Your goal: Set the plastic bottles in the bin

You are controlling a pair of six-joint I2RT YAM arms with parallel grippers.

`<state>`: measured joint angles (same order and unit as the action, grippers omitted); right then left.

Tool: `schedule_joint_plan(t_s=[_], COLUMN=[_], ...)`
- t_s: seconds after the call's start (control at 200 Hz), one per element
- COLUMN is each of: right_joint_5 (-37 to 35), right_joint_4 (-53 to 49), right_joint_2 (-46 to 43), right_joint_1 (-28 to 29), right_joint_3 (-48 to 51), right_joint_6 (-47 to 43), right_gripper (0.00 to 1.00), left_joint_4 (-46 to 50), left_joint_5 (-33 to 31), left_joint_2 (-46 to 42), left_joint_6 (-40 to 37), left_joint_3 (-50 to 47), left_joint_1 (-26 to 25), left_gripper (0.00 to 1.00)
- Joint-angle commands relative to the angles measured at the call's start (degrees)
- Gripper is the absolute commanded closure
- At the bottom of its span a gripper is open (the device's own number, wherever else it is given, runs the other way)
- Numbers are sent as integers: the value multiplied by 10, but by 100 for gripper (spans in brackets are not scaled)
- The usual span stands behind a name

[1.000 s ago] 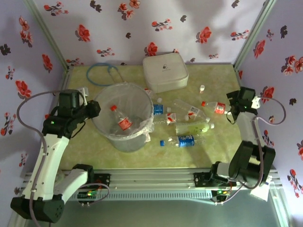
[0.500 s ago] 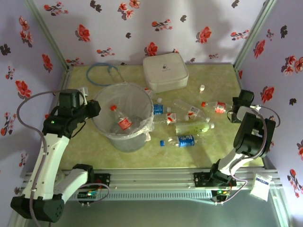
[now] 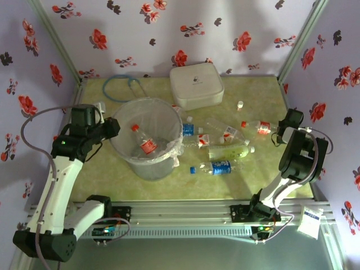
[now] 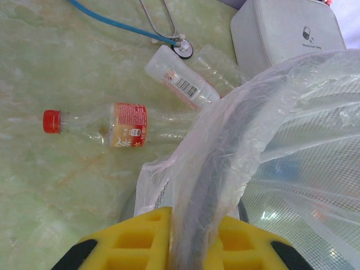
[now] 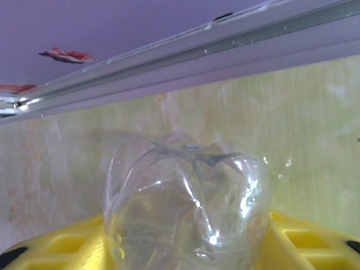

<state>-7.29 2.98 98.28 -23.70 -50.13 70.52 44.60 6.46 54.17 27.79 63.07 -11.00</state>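
The bin (image 3: 147, 138), a grey bucket lined with a crinkly clear bag, stands left of centre with one red-capped bottle (image 3: 144, 143) inside. My left gripper (image 3: 111, 129) is shut on the bin's rim (image 4: 225, 140), bag and rim pinched between the yellow fingers (image 4: 138, 236). My right gripper (image 3: 277, 130) is closing on the base of a red-labelled bottle (image 3: 259, 127), whose clear bottom (image 5: 185, 202) sits between its pads. Several more bottles lie right of the bin: blue-labelled (image 3: 188, 130), red-and-white (image 3: 221, 131), greenish (image 3: 228, 152), blue-labelled (image 3: 216, 167). A red-capped bottle (image 4: 109, 126) lies left of the bin.
A white rounded-square box (image 3: 196, 84) sits at the back, with a tiny white cap piece (image 3: 240, 104) to its right. A blue stethoscope (image 3: 121, 85) lies at the back left. The right wall and its metal rail (image 5: 185, 50) are close behind the bottle at my right gripper.
The right arm's elbow has swung up and its wrist has turned at the right edge; the bottle's base now sits in its gripper, nudged slightly right. Left arm and bin have not moved.
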Motion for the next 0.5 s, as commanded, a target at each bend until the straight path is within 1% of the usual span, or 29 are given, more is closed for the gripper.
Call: schedule_joint_plan(t_s=[0.0, 0.125, 0.235, 0.335, 0.425, 0.495], right_joint_5=[-5, -20, -28, -27, -19, -11], right_joint_4=[-6, -33, -44, -74, -84, -92], right_joint_2=[-47, -120, -215, -301, -384, -425], right_joint_1=[-6, -5, -4, 3, 22, 43], right_joint_3=[10, 20, 51, 68, 78, 66], right_joint_6=[-14, -24, -24, -30, -42, -46], right_gripper=[47, 48, 48, 50, 52, 55], left_joint_4=[-28, -30, -37, -44, -49, -55], left_joint_5=[-4, -6, -6, -4, -1, 1], left_joint_2=[8, 7, 6, 8, 13, 15], left_joint_6=[0, 1, 2, 5, 7, 9], left_joint_3=[10, 8, 3, -2, -3, -3], left_joint_1=[-3, -3, -3, -3, -3, -4], left_gripper=[100, 100, 100, 100, 100, 100])
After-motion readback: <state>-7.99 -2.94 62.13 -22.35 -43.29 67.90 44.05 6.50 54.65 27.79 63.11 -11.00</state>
